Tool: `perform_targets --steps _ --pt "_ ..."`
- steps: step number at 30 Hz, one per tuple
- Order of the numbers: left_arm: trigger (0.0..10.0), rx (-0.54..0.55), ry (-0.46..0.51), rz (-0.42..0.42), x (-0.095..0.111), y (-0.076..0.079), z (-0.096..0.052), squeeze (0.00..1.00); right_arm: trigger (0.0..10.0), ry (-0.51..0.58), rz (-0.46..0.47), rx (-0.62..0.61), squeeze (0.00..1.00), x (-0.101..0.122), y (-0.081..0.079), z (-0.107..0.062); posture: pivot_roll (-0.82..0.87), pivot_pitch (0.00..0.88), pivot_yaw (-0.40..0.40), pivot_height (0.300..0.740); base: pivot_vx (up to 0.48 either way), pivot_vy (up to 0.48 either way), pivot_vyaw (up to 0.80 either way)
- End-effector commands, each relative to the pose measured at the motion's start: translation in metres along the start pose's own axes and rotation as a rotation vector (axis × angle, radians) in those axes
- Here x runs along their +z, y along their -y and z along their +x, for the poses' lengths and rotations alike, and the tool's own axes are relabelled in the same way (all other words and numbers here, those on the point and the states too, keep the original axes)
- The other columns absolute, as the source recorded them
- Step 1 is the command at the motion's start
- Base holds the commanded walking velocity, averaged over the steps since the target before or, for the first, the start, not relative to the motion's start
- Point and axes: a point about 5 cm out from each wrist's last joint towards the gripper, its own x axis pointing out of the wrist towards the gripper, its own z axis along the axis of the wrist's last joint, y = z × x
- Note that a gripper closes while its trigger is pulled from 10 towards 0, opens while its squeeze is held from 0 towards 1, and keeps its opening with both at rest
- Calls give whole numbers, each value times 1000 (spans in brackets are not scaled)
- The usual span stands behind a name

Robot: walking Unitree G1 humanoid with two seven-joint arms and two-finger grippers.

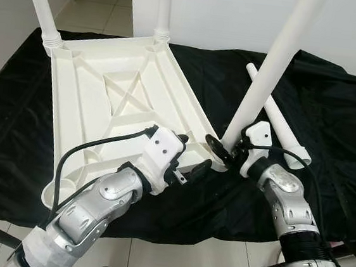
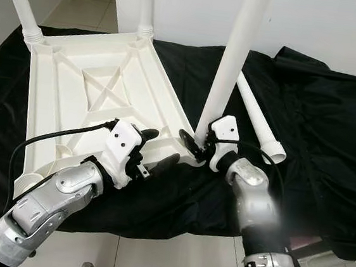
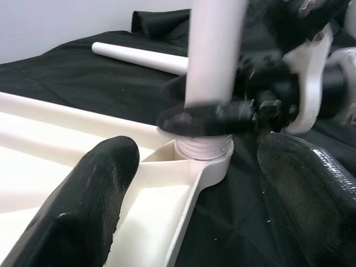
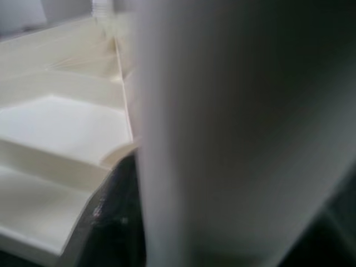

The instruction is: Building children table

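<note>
A white plastic tabletop (image 1: 105, 100) lies upside down on a black cloth (image 1: 333, 111). My right gripper (image 1: 227, 150) is shut on the base of a white table leg (image 1: 270, 73). The leg stands slightly tilted in the near right corner socket (image 3: 203, 150). My left gripper (image 1: 192, 154) is open just beside that corner. One of its fingers (image 3: 83, 206) is over the tabletop's ribbed inside and the other is over the cloth outside the rim. A loose leg (image 1: 280, 128) lies on the cloth behind the right gripper.
Two legs (image 1: 42, 4) (image 1: 164, 8) stand upright in the far corners. The near left corner socket (image 1: 57, 191) holds no leg. The cloth's front edge drops to a tiled floor (image 1: 202, 263). A white wall (image 1: 229, 11) is behind.
</note>
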Motion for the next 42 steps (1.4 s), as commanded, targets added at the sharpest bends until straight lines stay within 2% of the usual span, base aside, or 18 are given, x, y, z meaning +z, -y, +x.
perform_targets --steps 1,7,8,17,19,24,26,27,29,31,35,36,38,40,42 --pt "10000 -142 -1 14 -1 10 0 0 0 -14 1 11 0 -3 1 -2 -46 100 -31 740 0 0 0" --pt "10000 -146 -2 12 -1 11 0 0 0 -13 16 13 0 -7 4 -5 -49 102 -28 740 0 0 0" --pt "10000 -148 -3 12 -1 12 0 0 10000 -14 29 -4 0 -8 4 -6 -51 102 -29 740 0 0 0" --pt "10000 -156 -5 9 -2 13 0 0 10000 -42 83 -107 0 -14 2 -8 -51 101 -30 740 0 0 0" --pt "10000 -159 -6 9 -2 14 -1 0 10000 -54 102 -167 0 -16 0 -8 -51 100 -32 740 0 0 0" --pt "10000 -162 -6 8 -2 15 -1 0 10000 -45 125 -224 0 -14 -7 -5 -51 99 -34 740 0 0 0" --pt "10000 -165 -8 7 -2 16 -2 0 10000 -47 190 -371 0 -13 -9 -2 -48 95 -38 740 0 0 0" --pt "10000 -165 -8 7 -2 16 -2 0 10000 -47 190 -371 0 -13 -9 -2 -48 95 -38 740 0 0 0" --pt "10000 -166 -10 7 -3 16 -2 0 10000 -52 237 -455 0 -13 -11 -2 -45 93 -40 740 0 0 0" --pt "10000 -165 -11 8 -3 16 -2 0 10000 -59 217 -476 0 -12 -13 -1 -44 92 -42 740 0 0 0" --pt "10000 -164 -14 9 -4 16 -3 0 10000 -53 266 -599 0 -8 -24 2 -38 88 -43 740 0 0 0" --pt "10000 -164 -14 9 -4 16 -3 0 10000 -53 266 -599 0 -8 -24 2 -38 88 -43 740 0 0 0" --pt "10000 -166 -14 11 -4 16 -3 0 10000 -54 277 -664 0 -7 -34 3 -37 86 -44 740 0 0 0" --pt "10000 -167 -14 11 -4 17 -4 0 10000 -58 280 -682 0 -7 -37 3 -37 86 -44 740 0 0 0" --pt "10000 -166 -15 13 -4 16 -3 0 10000 -97 290 -758 0 -8 -49 4 -35 82 -44 740 0 0 0"
